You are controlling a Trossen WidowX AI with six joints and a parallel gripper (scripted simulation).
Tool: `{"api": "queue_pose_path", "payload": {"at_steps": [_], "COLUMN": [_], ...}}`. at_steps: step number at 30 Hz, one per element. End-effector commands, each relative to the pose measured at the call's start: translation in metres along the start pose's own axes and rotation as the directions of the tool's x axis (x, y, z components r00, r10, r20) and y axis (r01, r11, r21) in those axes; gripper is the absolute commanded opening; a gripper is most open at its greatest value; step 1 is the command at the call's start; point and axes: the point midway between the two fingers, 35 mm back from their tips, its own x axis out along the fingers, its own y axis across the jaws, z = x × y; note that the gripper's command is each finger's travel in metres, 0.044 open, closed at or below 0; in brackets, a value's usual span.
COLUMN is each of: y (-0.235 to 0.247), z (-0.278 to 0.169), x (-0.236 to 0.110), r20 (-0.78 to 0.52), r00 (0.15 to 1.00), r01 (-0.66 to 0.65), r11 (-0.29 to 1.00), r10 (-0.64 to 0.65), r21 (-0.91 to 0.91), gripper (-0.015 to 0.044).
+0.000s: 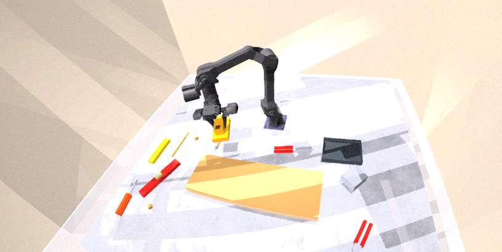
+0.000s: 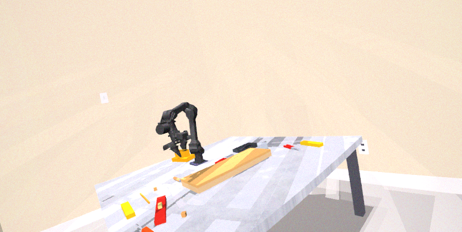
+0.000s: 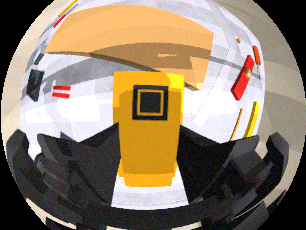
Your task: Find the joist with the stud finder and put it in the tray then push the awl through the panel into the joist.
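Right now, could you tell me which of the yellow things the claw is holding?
The blocky orange-yellow stud finder with the black square window, shut in the claw; the slim yellow bar lies free.

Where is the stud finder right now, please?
In the top view, the stud finder is held in the claw, left of the arm's base, just behind the panel.
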Motion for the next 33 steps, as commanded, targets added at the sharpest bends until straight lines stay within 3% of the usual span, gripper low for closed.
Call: {"api": "queue_pose_path", "payload": {"at_steps": [1,24,33], "y": [-0.015,-0.068,-0.069], "z": [0.018,0.146,0.151], "x": [-0.002,0.024,0.025], "r20": [-0.003,0.023,0.025], "r00": [1.000,0.994,0.994], "r01": [0.026,0.096,0.097], "r11": [0.999,0.949,0.946], "r10": [-0.026,-0.108,-0.111], "r21": [0.039,0.302,0.309], "gripper": [0.0000,0.0000,0.0000]}}
